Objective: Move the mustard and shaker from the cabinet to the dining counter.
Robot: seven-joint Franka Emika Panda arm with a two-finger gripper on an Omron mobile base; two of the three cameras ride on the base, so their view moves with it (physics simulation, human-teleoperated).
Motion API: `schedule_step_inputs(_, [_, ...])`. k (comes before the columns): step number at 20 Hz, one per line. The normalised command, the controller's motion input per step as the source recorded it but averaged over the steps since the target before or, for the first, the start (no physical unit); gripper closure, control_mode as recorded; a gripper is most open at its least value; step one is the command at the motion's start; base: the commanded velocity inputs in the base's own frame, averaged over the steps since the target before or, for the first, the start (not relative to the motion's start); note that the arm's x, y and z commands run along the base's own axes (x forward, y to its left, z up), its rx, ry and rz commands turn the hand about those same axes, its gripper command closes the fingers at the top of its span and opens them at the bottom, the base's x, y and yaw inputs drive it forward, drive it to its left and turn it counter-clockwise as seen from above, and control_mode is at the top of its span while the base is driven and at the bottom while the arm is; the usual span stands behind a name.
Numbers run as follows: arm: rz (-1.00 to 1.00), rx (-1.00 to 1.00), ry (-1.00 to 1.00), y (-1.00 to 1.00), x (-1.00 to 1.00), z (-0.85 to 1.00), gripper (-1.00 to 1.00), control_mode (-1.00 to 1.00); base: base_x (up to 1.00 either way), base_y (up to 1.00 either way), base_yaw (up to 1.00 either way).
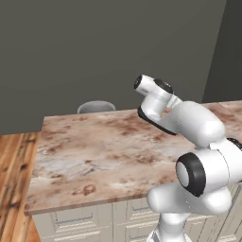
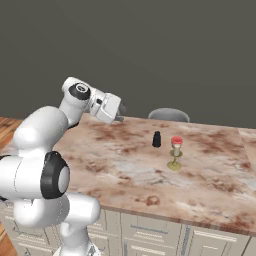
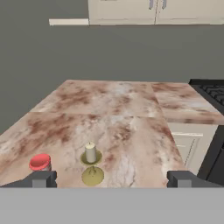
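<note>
The small black shaker (image 2: pixel 157 139) stands upright on the marbled dining counter (image 2: pixel 115 165), just left of a red cup. My gripper (image 2: pixel 118 115) hovers above the counter's far left part, well apart from the shaker. In the hand view the gripper (image 3: pixel 112 179) is open, with nothing between its two dark fingertips (image 3: pixel 43 178); a red cup and a candle in a holder stand on the counter ahead of it. Beige cabinet doors (image 3: pixel 131 11) with metal handles run along the top of the hand view, shut. The mustard is out of view.
A small red cup (image 2: pixel 176 141) and a pale candle on an olive-gold holder (image 2: pixel 175 162) stand near the shaker; both show low in the hand view, cup (image 3: pixel 40 162) and candle (image 3: pixel 92 164). A grey chair back (image 2: pixel 169 115) rises behind the counter. A black stove (image 3: pixel 210 94) is at the right.
</note>
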Motion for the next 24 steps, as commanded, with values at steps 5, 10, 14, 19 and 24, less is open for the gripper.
schedule_step_inputs(5, [0.64, 0.09, 0.22, 0.08, -0.68, 0.62, -1.0, -1.0, 0.0, 0.0, 0.0])
schedule_step_inputs(10, [0.62, 0.17, 0.4, 0.21, -0.37, 0.67, -1.0, -1.0, 0.0, 0.0, 0.0])
schedule_step_inputs(14, [0.57, 0.15, 0.41, 0.44, -0.37, 0.41, -1.0, -1.0, 0.0, 0.0, 0.0])
schedule_step_inputs(19, [0.46, 0.13, 0.33, 0.41, -0.11, 0.02, -1.0, -1.0, 0.0, 0.0, 0.0])
schedule_step_inputs(24, [0.27, 0.06, 0.24, 0.44, 0.0, 0.0, -1.0, -1.0, 0.0, 0.0, 0.0])
